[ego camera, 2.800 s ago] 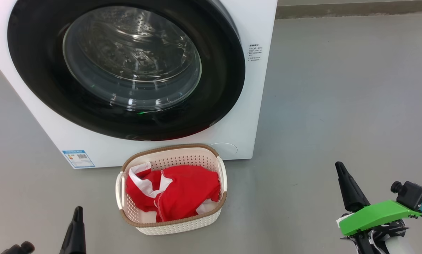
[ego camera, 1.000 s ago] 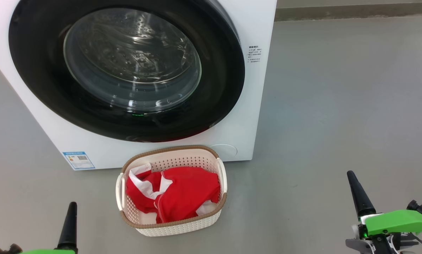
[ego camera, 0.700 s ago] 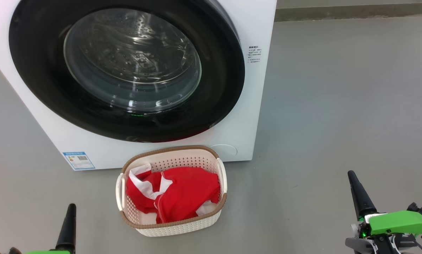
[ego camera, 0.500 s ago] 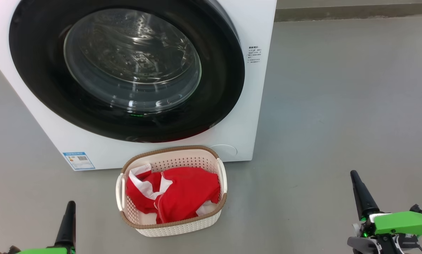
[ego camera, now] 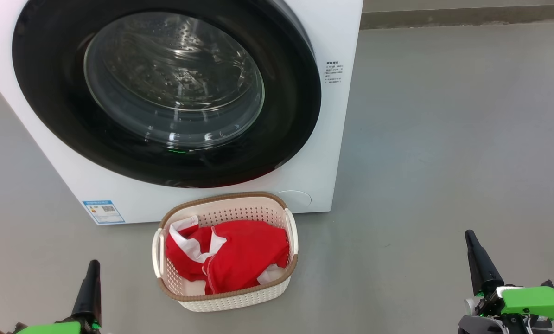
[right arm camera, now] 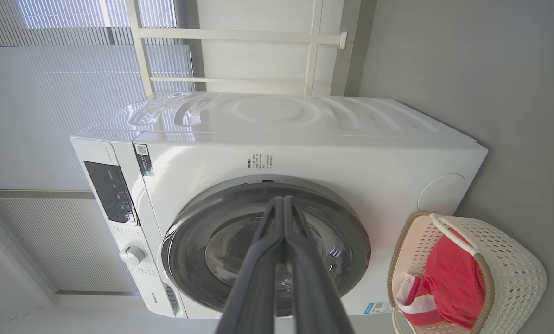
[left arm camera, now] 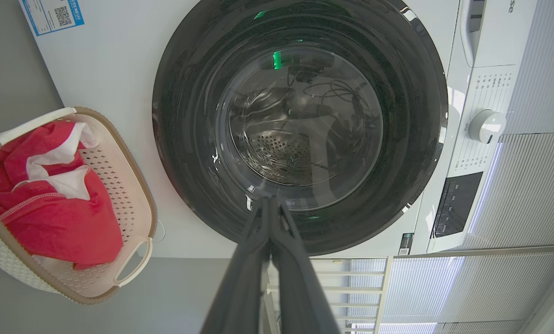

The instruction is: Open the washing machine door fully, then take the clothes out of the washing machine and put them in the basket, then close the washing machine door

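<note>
The white washing machine (ego camera: 323, 139) fills the upper left of the head view, and its round black-rimmed door (ego camera: 300, 106) lies flat against the front, closed. Through the glass the steel drum shows no red cloth. The cream basket (ego camera: 226, 297) stands on the floor just in front of the machine, holding the red and white clothes (ego camera: 239, 253). My left gripper (ego camera: 92, 266) is low at the left, shut and holding nothing, away from the basket. My right gripper (ego camera: 470, 236) is low at the far right, shut too. Both wrist views face the machine door (left arm camera: 300, 125) (right arm camera: 267, 241).
Bare grey floor (ego camera: 443, 139) stretches right of the machine. A blue label (ego camera: 103, 211) sits at the machine's lower left corner. In the left wrist view the control panel and dial (left arm camera: 486, 126) lie beside the door, with window blinds (left arm camera: 536, 195) beyond.
Both grippers have drawn back toward the bottom corners of the head view, the right one lower and further right. The door, basket and clothes have not moved.
</note>
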### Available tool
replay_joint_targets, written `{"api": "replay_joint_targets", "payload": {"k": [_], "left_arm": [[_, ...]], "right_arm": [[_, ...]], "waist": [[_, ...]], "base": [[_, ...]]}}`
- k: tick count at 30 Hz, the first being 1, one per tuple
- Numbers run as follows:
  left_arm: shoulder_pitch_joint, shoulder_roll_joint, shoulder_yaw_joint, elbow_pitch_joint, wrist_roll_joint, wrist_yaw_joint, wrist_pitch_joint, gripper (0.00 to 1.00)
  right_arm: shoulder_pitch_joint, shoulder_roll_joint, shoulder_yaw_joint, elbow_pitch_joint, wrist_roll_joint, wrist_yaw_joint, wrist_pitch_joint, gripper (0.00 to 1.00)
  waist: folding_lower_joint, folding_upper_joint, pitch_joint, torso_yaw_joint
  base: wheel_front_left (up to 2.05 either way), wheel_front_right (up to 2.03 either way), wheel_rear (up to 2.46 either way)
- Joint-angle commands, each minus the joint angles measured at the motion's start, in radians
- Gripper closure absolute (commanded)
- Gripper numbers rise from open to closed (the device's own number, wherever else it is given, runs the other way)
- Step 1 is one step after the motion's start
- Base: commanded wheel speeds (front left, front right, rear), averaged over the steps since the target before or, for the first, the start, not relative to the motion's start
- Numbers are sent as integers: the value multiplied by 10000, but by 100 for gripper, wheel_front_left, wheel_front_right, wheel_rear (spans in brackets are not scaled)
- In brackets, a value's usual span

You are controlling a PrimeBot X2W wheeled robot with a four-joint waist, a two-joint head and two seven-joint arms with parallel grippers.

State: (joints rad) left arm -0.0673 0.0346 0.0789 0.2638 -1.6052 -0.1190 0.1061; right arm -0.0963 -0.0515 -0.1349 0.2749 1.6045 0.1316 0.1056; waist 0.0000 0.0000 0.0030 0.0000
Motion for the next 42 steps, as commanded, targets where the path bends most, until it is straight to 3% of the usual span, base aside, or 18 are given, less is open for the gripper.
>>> {"api": "replay_joint_targets", "payload": {"k": [1,42], "left_arm": [[-409,164,349,-183,-33,-117,71,100],[-409,160,355,-184,-28,-117,76,100]], "right_arm": [[-115,-2,220,-302,49,-9,69,100],[-116,5,210,-301,40,-9,77,100]], "waist": [[0,0,0,0],[0,0,0,0]], "base": [[0,0,0],[0,0,0]]}}
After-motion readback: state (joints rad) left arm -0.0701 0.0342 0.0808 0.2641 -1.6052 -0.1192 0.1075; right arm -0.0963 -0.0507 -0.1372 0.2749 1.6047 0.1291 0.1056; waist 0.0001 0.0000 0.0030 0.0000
